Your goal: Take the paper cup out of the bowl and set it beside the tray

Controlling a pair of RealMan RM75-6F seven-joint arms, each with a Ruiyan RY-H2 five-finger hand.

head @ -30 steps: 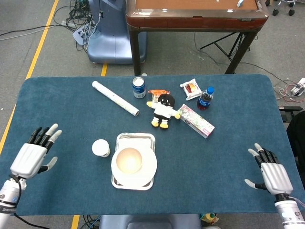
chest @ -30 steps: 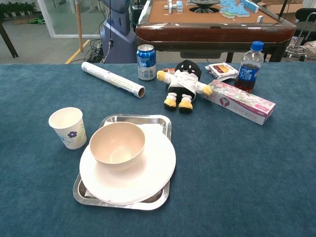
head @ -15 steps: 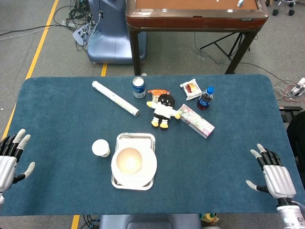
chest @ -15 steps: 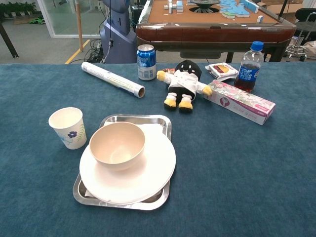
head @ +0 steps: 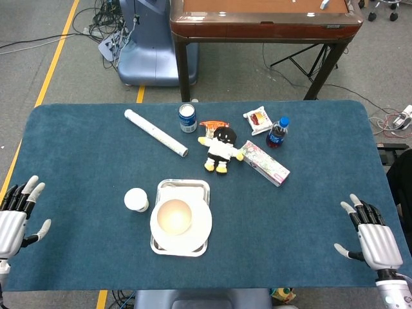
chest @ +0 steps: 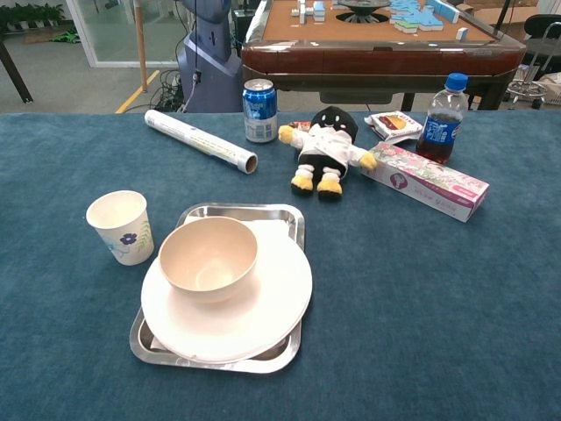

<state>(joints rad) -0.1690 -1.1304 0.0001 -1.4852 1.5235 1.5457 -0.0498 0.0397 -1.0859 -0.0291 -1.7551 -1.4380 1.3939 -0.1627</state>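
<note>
The white paper cup point(head: 136, 199) point(chest: 121, 227) with a small blue flower print stands upright on the blue table, just left of the metal tray point(head: 199, 185) point(chest: 289, 215). On the tray lies a white plate point(head: 202, 222) point(chest: 272, 303) that carries an empty beige bowl point(head: 174, 216) point(chest: 209, 257). My left hand point(head: 14, 215) hovers at the table's left edge, fingers spread, holding nothing. Over at the right edge my right hand point(head: 373, 239) is spread and empty too. Neither hand appears in the chest view.
Along the far side lie a rolled paper tube point(head: 156, 132), a blue can point(head: 187, 118), a plush doll point(head: 221, 149), a long pink box point(head: 264, 163), a snack packet point(head: 258, 119) and a cola bottle point(head: 277, 132). A brown table point(head: 264, 19) stands beyond.
My left hand has drawn back from the table's left part to its left edge and lower in view. The right hand has slid slightly outward and down. Cup, bowl and tray have stayed put.
</note>
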